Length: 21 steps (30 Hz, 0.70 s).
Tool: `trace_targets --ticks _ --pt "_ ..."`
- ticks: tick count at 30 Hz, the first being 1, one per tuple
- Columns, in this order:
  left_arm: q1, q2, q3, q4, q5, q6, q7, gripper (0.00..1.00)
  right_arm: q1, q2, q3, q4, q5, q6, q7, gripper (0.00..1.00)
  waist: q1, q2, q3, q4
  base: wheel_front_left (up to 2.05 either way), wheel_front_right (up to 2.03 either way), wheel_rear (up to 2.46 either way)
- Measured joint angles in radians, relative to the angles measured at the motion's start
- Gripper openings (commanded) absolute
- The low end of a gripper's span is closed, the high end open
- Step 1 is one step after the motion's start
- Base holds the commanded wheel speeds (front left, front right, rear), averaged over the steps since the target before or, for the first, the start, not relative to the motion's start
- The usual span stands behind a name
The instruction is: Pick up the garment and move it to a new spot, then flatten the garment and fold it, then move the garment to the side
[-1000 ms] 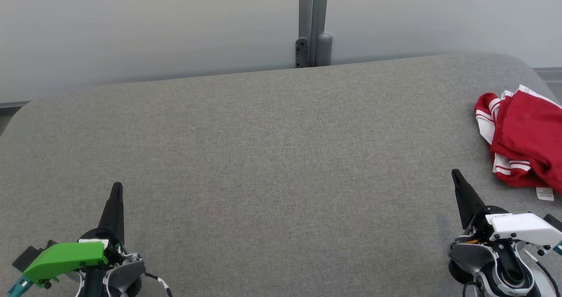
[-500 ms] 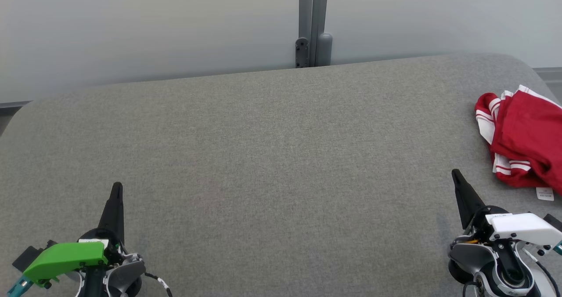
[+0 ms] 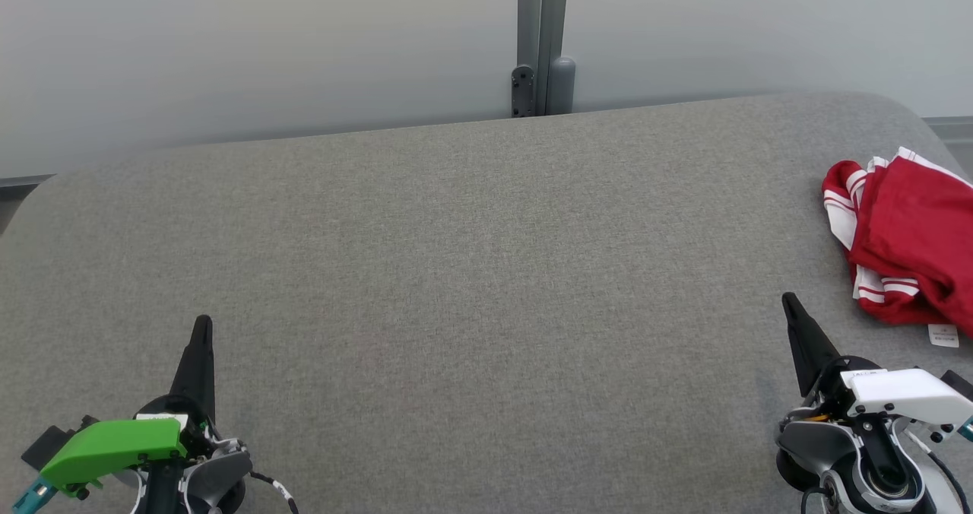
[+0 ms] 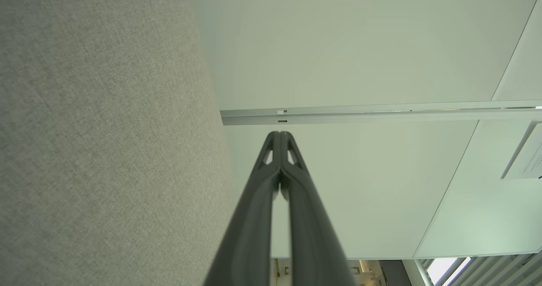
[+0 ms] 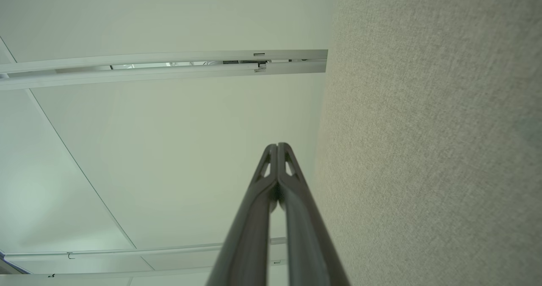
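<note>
The garment (image 3: 908, 244) is a crumpled red piece with white stripes and a small white tag, lying at the right edge of the grey fabric surface (image 3: 471, 271) and cut off by the head view's border. My right gripper (image 3: 789, 301) hovers shut at the lower right, a short way to the left of the garment and below it in the head view, touching nothing. At the lower left my left gripper (image 3: 203, 322) is shut too, far from the garment. In each wrist view the two fingers meet at their tips, left gripper (image 4: 279, 134), right gripper (image 5: 277, 145), with nothing between them.
A pale wall with a grey vertical post (image 3: 541, 42) stands behind the surface's far edge. The surface (image 4: 106, 129) rounds off at both far corners. A broad stretch of bare grey fabric (image 5: 423, 150) lies between the two grippers.
</note>
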Motion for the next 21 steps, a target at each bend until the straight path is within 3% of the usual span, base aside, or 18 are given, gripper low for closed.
trace_targets --ticks 21 --pt "0.0 0.0 0.0 0.0 0.0 0.0 0.0 0.0 0.0 0.0 0.0 0.0 0.0 0.0 0.0 0.0 0.0 0.0 0.0 0.0 0.0 0.0 0.0"
